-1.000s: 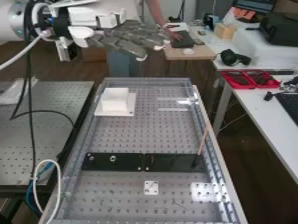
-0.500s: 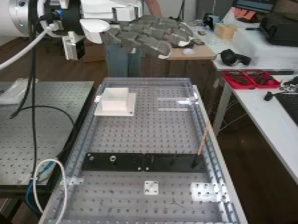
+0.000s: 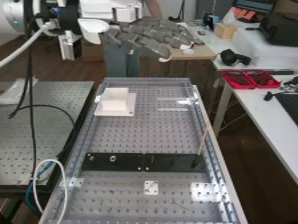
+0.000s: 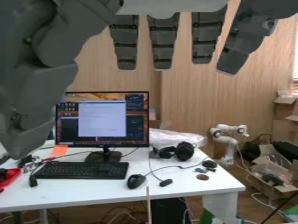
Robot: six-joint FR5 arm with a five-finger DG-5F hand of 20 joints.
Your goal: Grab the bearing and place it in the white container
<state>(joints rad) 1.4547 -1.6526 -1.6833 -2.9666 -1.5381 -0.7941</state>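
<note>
Rm well lit, w/ white glare patches (image 3: pixel 209 192) on metal bench (image 3: pixel 166 135), dim floor (image 3: pixel 241 160) & glowing monitor (image 4: pixel 102 120).

Since the first of the earlier pictures, the hand (image 3: pixel 138 37) has moved right beyond the bench's far end, and its fingertips now reach farther right. From the middle picture to now they have dipped slightly. At near left, the white cable's (image 3: pixel 48 160) loop has swung a little to the right.
</note>
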